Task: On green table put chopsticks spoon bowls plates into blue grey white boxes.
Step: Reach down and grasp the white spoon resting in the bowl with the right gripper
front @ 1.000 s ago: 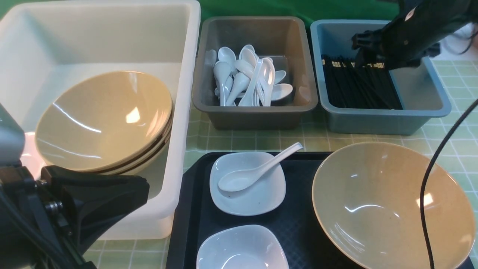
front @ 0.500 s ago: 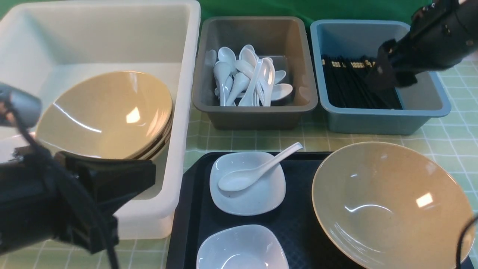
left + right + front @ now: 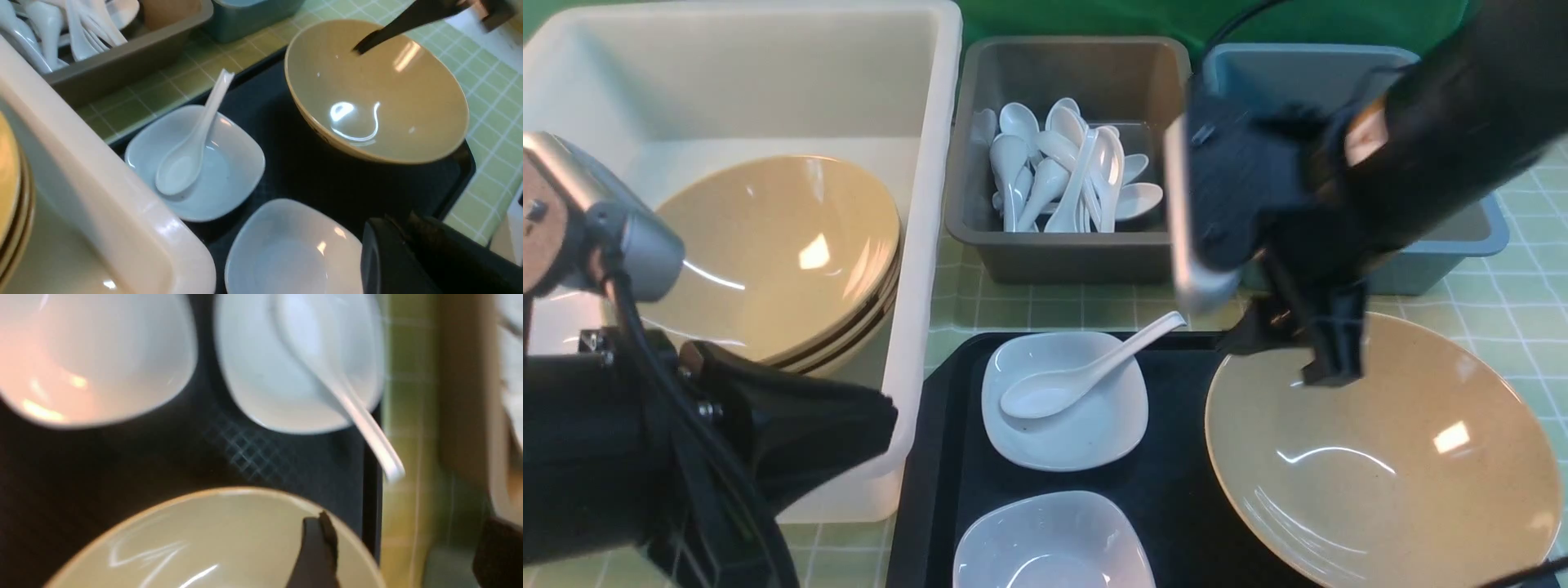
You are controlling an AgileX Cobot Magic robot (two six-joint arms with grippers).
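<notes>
**Front view, near to far.** At 6 o'clock on the black tray (image 3: 1176, 490) lies an empty white dish (image 3: 1054, 547). At 8 o'clock, off the tray and in front of the white tub (image 3: 923, 245), is the left gripper (image 3: 882, 420). Its jaws are shut. At 11 o'clock on the tray, a second white dish (image 3: 1086, 441) carries the white soup spoon (image 3: 1086, 371), its handle pointing to 2 o'clock past the rim. At 3 o'clock sits a tan bowl (image 3: 1380, 457). The right gripper (image 3: 1281, 363) hovers wide open above the bowl's far rim, holding nothing. Beyond, on the green table (image 3: 1078, 314), the white tub at 10 o'clock holds stacked tan bowls (image 3: 768, 253). The grey-brown tub (image 3: 1078, 261) at 12 o'clock holds a heap of spoons (image 3: 1062, 175). The blue tub (image 3: 1445, 269) stands at 2 o'clock, its contents hidden by the right arm.
</notes>
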